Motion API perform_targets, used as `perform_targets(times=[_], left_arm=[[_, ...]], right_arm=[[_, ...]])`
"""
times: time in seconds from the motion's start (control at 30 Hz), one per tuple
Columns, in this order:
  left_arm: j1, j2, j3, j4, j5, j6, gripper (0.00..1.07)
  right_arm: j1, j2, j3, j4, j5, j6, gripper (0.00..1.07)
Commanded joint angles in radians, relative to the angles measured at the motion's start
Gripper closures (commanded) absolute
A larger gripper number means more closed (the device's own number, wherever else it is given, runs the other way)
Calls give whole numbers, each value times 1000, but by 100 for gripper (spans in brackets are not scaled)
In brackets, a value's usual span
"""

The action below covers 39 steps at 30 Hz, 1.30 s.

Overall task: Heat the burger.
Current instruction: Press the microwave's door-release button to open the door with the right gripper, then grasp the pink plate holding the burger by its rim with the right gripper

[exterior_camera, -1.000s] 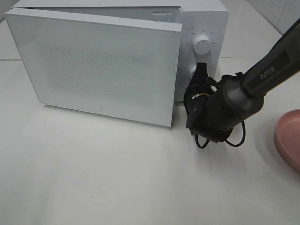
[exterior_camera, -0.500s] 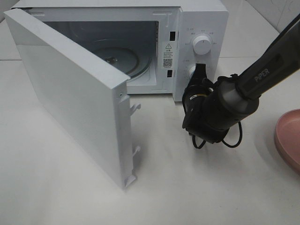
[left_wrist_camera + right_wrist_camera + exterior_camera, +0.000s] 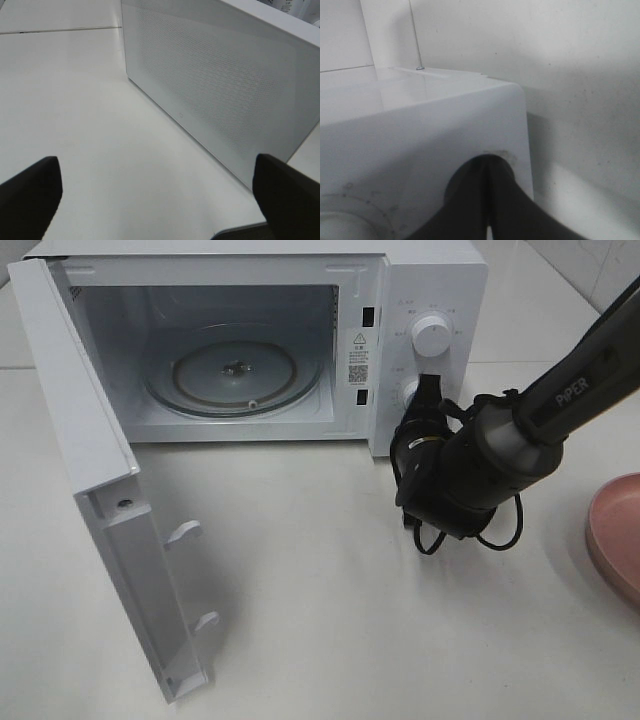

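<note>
**Gaping microwave, one claw pinched at a dial**

Nearest on the white table (image 3: 380, 640) stands the single door (image 3: 110, 540) of the one microwave (image 3: 440, 270). It is hinged on the left and stands wide open, with two latch hooks on its inner edge. One pink plate (image 3: 615, 540) lies at the table's right edge, only partly in view.

Two claws are present. The left claw (image 3: 155, 172) is spread wide near the door's outer face and grips nothing. The right claw (image 3: 428, 390) is clenched tight with nothing between its fingers, and its tip touches the lower dial (image 3: 407, 392) on the microwave's front panel. The upper dial (image 3: 431, 335), the second of the two, stands clear above it.

Farther back, one glass turntable (image 3: 235, 370) lies bare in the oven. The burger shows in no view, so I cannot tell where it is.
</note>
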Motion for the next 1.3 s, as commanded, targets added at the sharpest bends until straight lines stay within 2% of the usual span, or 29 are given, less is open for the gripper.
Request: perform_targets(times=[0.03, 0.23, 0.3, 0.77, 1.1, 1.3], left_arm=[[-6, -14, 4, 0, -12, -9, 11], [-6, -14, 4, 0, -11, -9, 11], [-6, -14, 4, 0, -11, -9, 11], [-6, -14, 4, -1, -11, -9, 11], [-6, -14, 4, -1, -11, -9, 11], [-6, -14, 4, -1, -11, -9, 11]], right_arm=[[-51, -44, -19, -112, -166, -9, 107], [-41, -75, 31, -129, -100, -38, 107], [-41, -91, 54, -147, -15, -37, 107], [-41, -159, 142, -147, 110, -134, 107], [-41, -283, 274, -164, 223, -287, 107], [-41, -340, 311, -165, 270, -391, 107]])
